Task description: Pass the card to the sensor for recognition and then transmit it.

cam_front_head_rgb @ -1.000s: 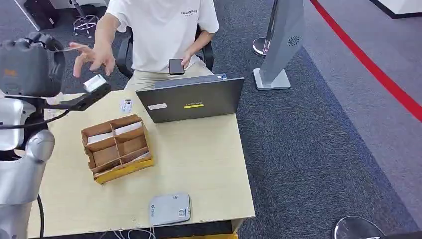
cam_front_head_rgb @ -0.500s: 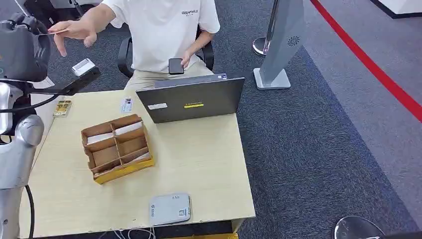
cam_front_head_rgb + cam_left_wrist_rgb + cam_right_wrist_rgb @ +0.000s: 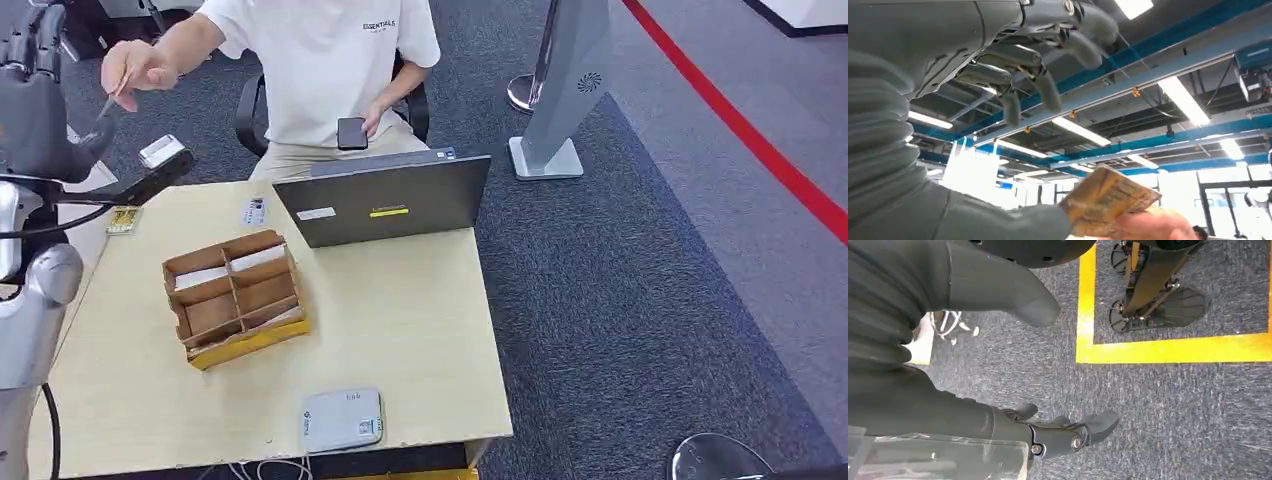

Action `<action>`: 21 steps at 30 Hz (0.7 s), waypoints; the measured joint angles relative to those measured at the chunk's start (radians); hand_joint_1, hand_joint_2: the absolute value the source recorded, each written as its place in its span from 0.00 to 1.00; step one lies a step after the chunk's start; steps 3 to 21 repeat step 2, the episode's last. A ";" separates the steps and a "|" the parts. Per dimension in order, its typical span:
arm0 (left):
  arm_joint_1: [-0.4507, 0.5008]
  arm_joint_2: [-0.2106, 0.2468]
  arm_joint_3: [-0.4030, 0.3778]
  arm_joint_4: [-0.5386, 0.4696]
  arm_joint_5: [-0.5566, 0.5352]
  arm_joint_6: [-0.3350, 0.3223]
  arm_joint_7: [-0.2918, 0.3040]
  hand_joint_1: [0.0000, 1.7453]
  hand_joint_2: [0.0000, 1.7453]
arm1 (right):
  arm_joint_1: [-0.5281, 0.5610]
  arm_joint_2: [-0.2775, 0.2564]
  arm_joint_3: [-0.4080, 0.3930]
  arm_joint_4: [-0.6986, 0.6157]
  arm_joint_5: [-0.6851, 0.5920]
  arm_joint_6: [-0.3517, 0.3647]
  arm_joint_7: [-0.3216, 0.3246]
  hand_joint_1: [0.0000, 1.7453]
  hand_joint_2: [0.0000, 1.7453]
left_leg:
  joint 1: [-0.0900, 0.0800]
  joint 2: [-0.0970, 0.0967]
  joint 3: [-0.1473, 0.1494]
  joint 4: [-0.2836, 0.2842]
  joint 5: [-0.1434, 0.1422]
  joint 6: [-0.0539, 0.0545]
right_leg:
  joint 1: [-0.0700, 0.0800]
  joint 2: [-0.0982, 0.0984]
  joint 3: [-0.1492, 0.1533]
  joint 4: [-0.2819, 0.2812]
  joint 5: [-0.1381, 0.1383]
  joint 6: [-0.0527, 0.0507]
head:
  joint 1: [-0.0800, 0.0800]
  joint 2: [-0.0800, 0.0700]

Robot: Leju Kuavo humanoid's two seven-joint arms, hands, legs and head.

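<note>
left hand (image 3: 35, 100): raised beyond the table's (image 3: 420, 330) far left corner, fingers apart, empty | card (image 3: 1108, 200): pinched in a person's hand (image 3: 135, 68), beside the robot's thumb | right hand (image 3: 1068, 435): hanging over carpet, fingers loosely apart, empty

Card (image 3: 1108, 200) yellow-brown with dark print. Left robot hand (image 3: 1013, 55) dark grey, ribbed cover lighter grey. Desk (image 3: 420, 330) pale beige wood. Divided box (image 3: 235, 298) brown cardboard, yellow base edge. Laptop (image 3: 385, 200) dark grey, yellow sticker. Sensor (image 3: 342, 420) light grey. Carpet (image 3: 620, 300) dark blue-grey, red barrier belt above it. Person's shirt (image 3: 325, 60) white.
</note>
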 joint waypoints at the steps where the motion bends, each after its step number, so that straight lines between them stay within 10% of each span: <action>1: 0.009 0.014 0.006 0.003 0.001 0.007 0.004 0.00 1.00 | 0.001 0.000 0.001 0.000 0.000 0.000 0.005 0.00 1.00 | 0.000 0.000 0.000 0.000 0.000 0.000 | 0.000 0.001 0.000 0.000 0.000 0.000 | 0.000 0.000; 21: 0.019 0.027 0.013 0.007 0.002 0.013 0.007 0.00 1.00 | 0.001 0.000 0.003 0.000 0.000 -0.002 0.010 0.00 1.00 | 0.000 0.000 0.000 0.000 0.000 0.000 | 0.000 0.001 -0.001 0.000 0.000 0.000 | 0.000 0.000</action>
